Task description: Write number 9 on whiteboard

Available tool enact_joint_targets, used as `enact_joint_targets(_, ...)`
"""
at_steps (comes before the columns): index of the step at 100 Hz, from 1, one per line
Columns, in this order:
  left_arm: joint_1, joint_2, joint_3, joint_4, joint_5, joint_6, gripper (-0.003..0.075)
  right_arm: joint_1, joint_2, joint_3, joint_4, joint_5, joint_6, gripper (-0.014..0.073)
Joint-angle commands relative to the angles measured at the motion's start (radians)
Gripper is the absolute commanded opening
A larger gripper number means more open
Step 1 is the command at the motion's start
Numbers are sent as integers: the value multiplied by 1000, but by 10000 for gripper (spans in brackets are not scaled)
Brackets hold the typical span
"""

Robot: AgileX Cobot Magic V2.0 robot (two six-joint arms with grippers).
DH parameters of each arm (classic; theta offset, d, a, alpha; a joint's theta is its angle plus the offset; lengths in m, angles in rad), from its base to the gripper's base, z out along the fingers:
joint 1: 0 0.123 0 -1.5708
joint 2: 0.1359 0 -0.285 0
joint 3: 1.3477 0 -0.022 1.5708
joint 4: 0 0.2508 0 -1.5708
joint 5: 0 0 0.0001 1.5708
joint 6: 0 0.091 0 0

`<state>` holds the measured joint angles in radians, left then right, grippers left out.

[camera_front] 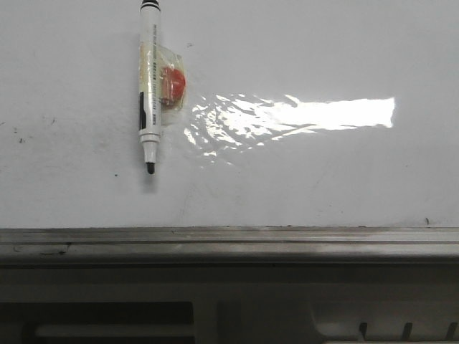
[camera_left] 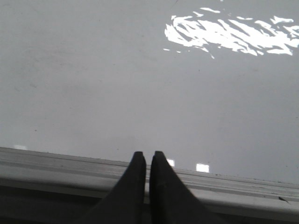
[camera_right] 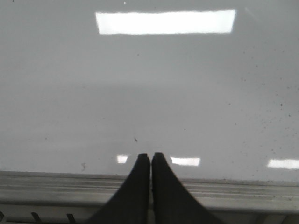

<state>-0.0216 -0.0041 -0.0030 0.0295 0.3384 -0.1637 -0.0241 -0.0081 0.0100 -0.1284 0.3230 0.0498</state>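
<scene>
The whiteboard (camera_front: pixel 301 179) lies flat and glossy, with no number 9 on it yet. A marker (camera_front: pixel 149 86) rests near its far left, uncapped tip pointing toward the grey rail (camera_front: pixel 229 240), with a red piece taped to its barrel. It looks light, stiff and smooth, so it is probably best taken mid-barrel. The left pincer (camera_left: pixel 147 156) and right pincer (camera_right: pixel 150 156) hover over the rail, each closed and empty.

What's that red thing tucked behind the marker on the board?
Beside and partly under the marker sits a red round piece in clear crinkled tape, on the whiteboard. The marker's barrel covers its left edge, so how it attaches is hidden.
</scene>
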Motion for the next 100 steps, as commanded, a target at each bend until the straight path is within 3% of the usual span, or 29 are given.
enact_joint_targets(1,0,-31,31,-8,-39,-10,-18,-6,-22,28,-6,-101,-3,-46)
enact_joint_targets(13,0,-31,31,2,-48,-10,-18,-6,-22,28,43,-313,-3,-46)
enact_joint_targets(22,0,-31,31,-44,-94,-10,-18,-6,-22,28,178,-458,-3,-46)
enact_joint_targets(29,0,-31,31,-202,-143,-10,-18,-6,-22,28,299,-497,-3,-46)
enact_joint_targets(39,0,-31,31,-542,-187,-10,-18,-6,-22,28,436,-468,-3,-46)
enact_joint_targets(60,0,-31,31,-927,-220,-10,-18,-6,-22,4,632,-414,-3,-46)
enact_joint_targets(74,-4,-30,-36,-881,-163,58,-19,-6,-16,-121,634,-323,-24,-46)
enact_joint_targets(100,-4,138,-293,-698,42,360,-8,-6,152,-397,487,84,-161,-43)
